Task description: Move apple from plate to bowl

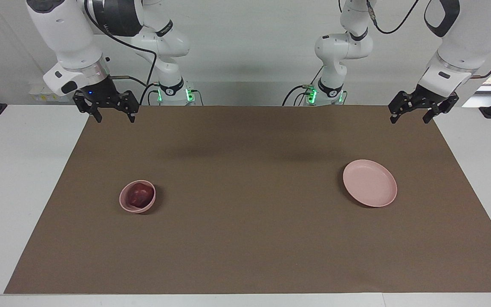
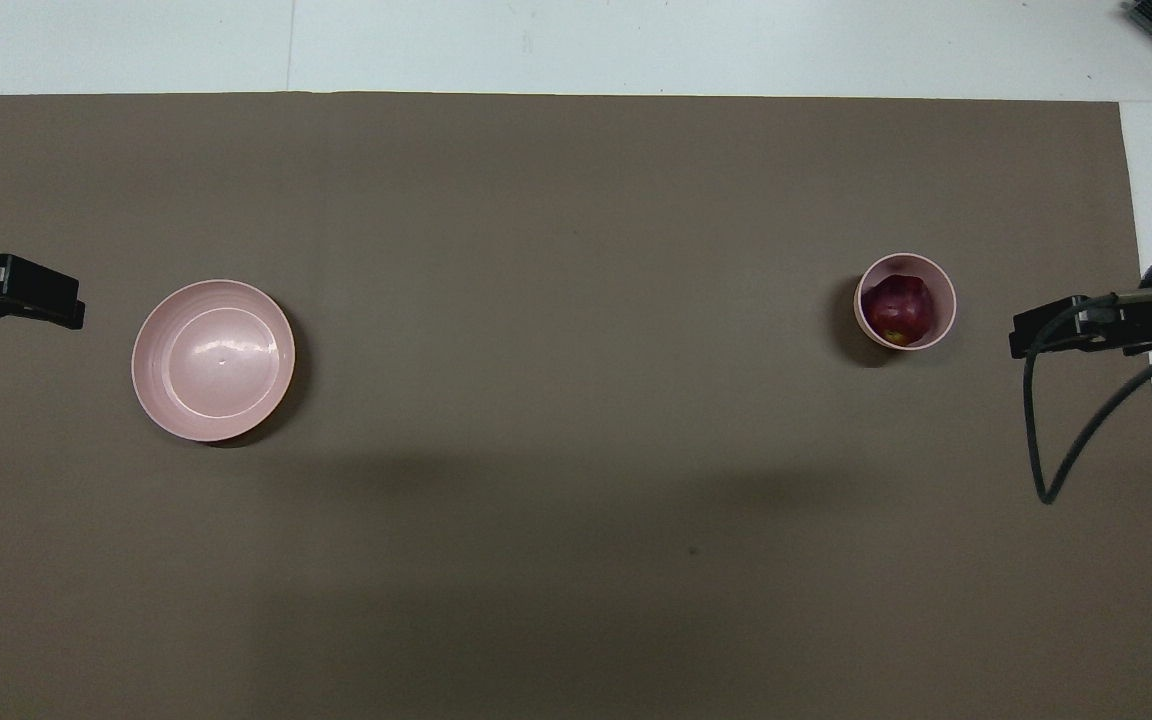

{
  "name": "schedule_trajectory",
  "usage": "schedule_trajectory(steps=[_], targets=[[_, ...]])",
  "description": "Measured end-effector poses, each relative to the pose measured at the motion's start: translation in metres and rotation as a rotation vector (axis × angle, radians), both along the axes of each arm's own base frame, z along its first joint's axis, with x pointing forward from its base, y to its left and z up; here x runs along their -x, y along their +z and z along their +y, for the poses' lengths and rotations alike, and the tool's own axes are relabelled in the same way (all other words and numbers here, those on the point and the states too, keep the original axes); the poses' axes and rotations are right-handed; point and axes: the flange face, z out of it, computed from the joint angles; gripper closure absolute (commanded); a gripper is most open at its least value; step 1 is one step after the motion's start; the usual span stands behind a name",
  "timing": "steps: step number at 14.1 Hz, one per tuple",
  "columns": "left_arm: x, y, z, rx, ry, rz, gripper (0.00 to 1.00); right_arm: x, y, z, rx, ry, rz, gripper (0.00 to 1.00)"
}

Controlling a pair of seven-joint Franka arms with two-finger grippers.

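Note:
The dark red apple point(image 1: 139, 195) lies inside the small deep pink bowl point(image 1: 122, 202), toward the right arm's end of the table; both also show in the overhead view, the apple point(image 2: 899, 308) in the bowl point(image 2: 944, 300). The flat pink plate point(image 1: 370, 183) lies bare toward the left arm's end and shows in the overhead view too point(image 2: 213, 360). My right gripper point(image 1: 116, 119) hangs open and empty over the brown mat's edge at its own end. My left gripper point(image 1: 409, 120) hangs open and empty over the mat's edge at its end. Both arms wait.
A brown mat point(image 1: 245, 221) covers most of the white table point(image 1: 11, 179). A black cable point(image 2: 1066, 440) loops down from the right arm over the mat's edge.

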Motion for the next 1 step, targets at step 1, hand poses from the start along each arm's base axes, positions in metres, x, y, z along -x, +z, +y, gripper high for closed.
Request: schedule_trajectory(steps=[1], targets=[[0.0,0.0,0.0,0.0,0.0,0.0,0.0,0.0,0.0,-0.0011,-0.003,-0.006,0.0,0.0]])
